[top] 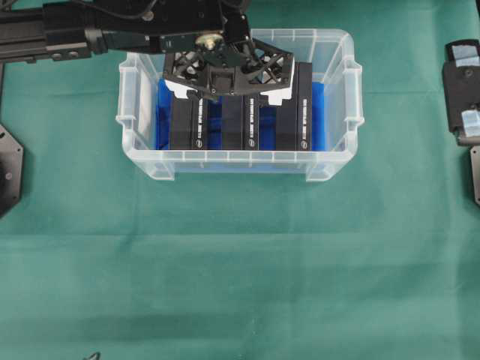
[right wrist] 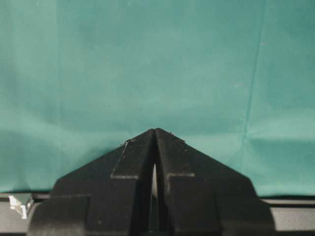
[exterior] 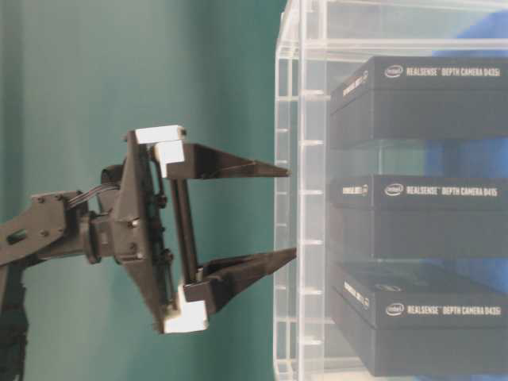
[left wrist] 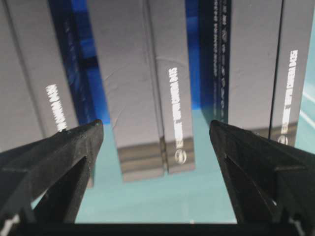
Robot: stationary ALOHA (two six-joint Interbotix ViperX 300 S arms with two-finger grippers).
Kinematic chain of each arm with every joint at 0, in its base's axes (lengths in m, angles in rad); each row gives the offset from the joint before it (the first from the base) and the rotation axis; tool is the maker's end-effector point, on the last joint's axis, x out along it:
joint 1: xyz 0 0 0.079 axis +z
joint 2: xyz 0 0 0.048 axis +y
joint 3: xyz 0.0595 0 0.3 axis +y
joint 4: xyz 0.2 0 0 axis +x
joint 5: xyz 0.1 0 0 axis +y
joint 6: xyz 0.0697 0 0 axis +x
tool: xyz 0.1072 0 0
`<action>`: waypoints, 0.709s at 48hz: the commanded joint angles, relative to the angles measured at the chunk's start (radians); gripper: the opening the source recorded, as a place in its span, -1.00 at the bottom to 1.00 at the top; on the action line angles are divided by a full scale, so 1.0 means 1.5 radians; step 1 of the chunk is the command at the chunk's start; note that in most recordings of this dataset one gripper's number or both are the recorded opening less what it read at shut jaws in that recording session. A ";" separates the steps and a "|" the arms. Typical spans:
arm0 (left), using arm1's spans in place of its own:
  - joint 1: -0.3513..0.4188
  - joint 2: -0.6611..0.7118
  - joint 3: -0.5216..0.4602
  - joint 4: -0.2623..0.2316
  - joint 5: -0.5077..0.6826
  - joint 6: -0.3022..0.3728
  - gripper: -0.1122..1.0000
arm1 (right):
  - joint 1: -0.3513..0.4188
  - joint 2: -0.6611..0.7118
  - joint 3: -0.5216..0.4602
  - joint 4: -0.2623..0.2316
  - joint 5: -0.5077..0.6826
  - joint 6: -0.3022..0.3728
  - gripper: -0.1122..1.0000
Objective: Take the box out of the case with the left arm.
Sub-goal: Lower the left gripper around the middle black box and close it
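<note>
left gripper (top: 227,88): jaws wide, empty, above middle box (top: 241,120) in case (top: 341,90) | right gripper (right wrist: 155,132): jaws closed, empty

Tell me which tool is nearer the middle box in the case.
Left. The left tool hangs open directly over the middle box in the case; the right tool sits shut over bare cloth, away from it.

This looks like a robotics lab bench; the surface (top: 240,270) is draped in a plain green cloth, creased and bare of household clutter; two black robot arms are mounted at its edges, the left arm (top: 112,34) and another (top: 461,90) at the right; a clear case (top: 341,90) holds similar black boxes (exterior: 421,95) labelled as depth cameras, stock typical of research equipment.
</note>
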 commanded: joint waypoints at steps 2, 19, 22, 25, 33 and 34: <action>0.002 0.000 -0.004 0.003 -0.019 0.002 0.74 | -0.001 0.001 -0.006 -0.001 -0.003 -0.001 -0.76; 0.014 0.009 0.016 0.007 -0.022 0.004 0.74 | -0.001 -0.002 -0.004 -0.012 -0.002 -0.001 -0.76; 0.015 0.010 0.018 0.007 -0.024 0.005 0.74 | 0.000 -0.002 -0.004 -0.016 -0.002 -0.001 -0.76; 0.015 0.011 0.019 0.007 -0.028 0.006 0.74 | 0.000 -0.003 -0.004 -0.019 -0.002 -0.001 -0.76; 0.015 0.013 0.031 0.007 -0.052 0.003 0.74 | -0.001 -0.004 -0.003 -0.024 -0.003 -0.001 -0.76; 0.015 0.014 0.033 0.007 -0.054 0.003 0.74 | 0.000 -0.004 -0.003 -0.024 -0.002 -0.001 -0.76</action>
